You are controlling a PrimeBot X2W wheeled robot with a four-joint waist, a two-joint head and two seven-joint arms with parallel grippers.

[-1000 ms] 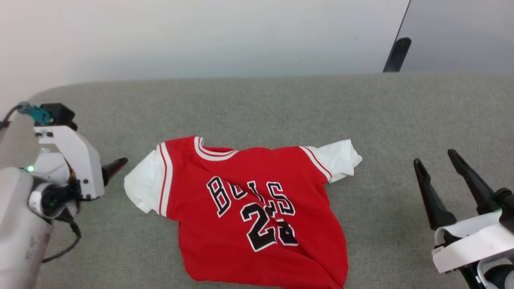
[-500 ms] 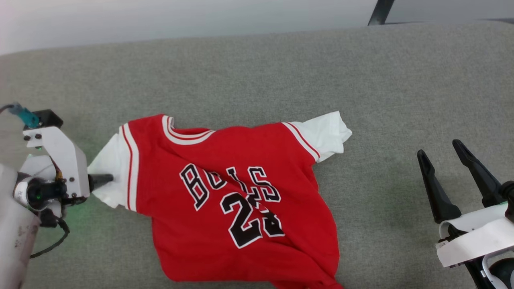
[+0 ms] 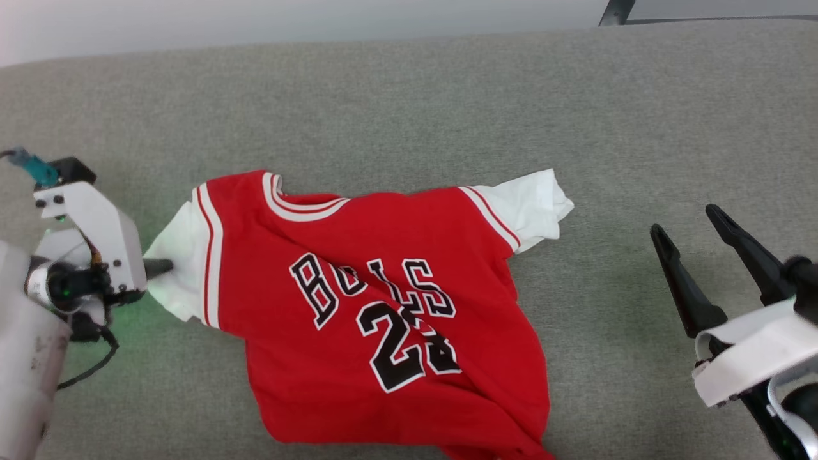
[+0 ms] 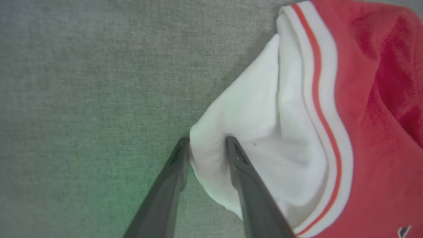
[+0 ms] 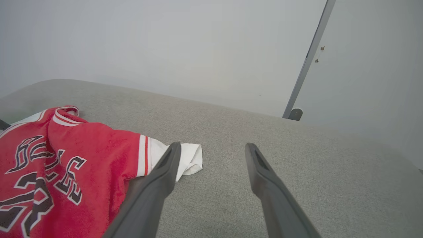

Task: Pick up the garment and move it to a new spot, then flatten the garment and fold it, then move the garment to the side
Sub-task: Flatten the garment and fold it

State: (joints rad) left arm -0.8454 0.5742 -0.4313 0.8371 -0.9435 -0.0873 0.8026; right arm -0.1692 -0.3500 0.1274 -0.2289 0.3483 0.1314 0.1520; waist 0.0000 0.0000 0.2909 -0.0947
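Note:
The garment, a red jersey with white sleeves and a black-and-white 23, lies face up and wrinkled on the grey cushion. My left gripper comes in from the left at the tip of its left sleeve. In the left wrist view the two fingers of the left gripper stand half closed with a bunched fold of the garment's white sleeve pinched between them. My right gripper hovers open to the right, apart from the cloth. The right gripper points past the garment's other sleeve.
The cushion's far edge meets a pale wall. A dark slanted post stands behind the back right corner. Bare grey cushion stretches behind and to the right of the jersey.
The left gripper reached the left sleeve and its fingers have closed partway on a fold of it. The head camera tilted down, shifting the whole picture. The right gripper stays open.

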